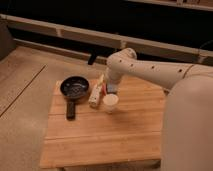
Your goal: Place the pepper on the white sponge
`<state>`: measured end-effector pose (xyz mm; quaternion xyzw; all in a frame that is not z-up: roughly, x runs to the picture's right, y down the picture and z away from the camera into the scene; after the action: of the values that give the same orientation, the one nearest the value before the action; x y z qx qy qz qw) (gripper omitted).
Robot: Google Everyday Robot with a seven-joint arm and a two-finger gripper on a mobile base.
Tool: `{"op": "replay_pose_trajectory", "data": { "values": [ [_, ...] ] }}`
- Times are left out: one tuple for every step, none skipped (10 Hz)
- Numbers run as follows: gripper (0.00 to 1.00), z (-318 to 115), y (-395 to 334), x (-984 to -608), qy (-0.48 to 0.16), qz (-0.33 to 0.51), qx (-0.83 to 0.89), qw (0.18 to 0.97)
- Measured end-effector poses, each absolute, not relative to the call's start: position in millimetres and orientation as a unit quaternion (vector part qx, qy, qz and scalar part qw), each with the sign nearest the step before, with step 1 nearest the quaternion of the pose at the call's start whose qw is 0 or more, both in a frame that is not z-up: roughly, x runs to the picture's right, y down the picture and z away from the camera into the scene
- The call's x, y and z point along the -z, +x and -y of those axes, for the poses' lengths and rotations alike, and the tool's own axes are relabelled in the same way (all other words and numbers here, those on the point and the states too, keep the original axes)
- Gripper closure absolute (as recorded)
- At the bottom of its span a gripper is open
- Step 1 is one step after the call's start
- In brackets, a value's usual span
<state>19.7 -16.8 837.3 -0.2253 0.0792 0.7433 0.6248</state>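
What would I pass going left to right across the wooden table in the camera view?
black pan → white sponge → white cup. The gripper hangs just behind the cup, between it and the sponge's far end. It overlaps both, so it has no clear place in the order.

On the table [125, 131], the pan [75, 87] sits at the far left with its handle pointing toward the near edge, and the sponge [95, 95] lies just to its right, running front to back. The pepper [103, 90] lies just right of the sponge, with the block [113, 90] beside it and the cup [110, 102] in front of both. The gripper [111, 85] hangs over the block, behind the cup.
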Motion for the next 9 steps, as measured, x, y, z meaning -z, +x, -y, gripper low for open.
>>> {"op": "replay_pose_trajectory", "data": {
  "values": [
    [0.35, 18.6, 23.3, -844.3, -0.225, -0.084, -0.739, 0.629],
    [0.35, 17.0, 29.4, -851.6, -0.225, -0.095, -0.73, 0.638],
    [0.35, 13.7, 37.4, -859.4, -0.222, -0.109, -0.722, 0.647],
    [0.35, 12.9, 40.2, -861.9, -0.221, -0.114, -0.718, 0.649],
    [0.35, 13.5, 40.2, -861.6, -0.221, -0.114, -0.719, 0.649],
    [0.35, 13.5, 41.3, -861.5, -0.22, -0.114, -0.719, 0.649],
    [0.35, 13.2, 40.5, -861.9, -0.221, -0.115, -0.718, 0.65],
    [0.35, 12.2, 40.9, -863.0, -0.222, -0.116, -0.719, 0.649],
    [0.35, 1.1, 41.8, -870.4, -0.234, -0.127, -0.72, 0.641]
  ]
}}
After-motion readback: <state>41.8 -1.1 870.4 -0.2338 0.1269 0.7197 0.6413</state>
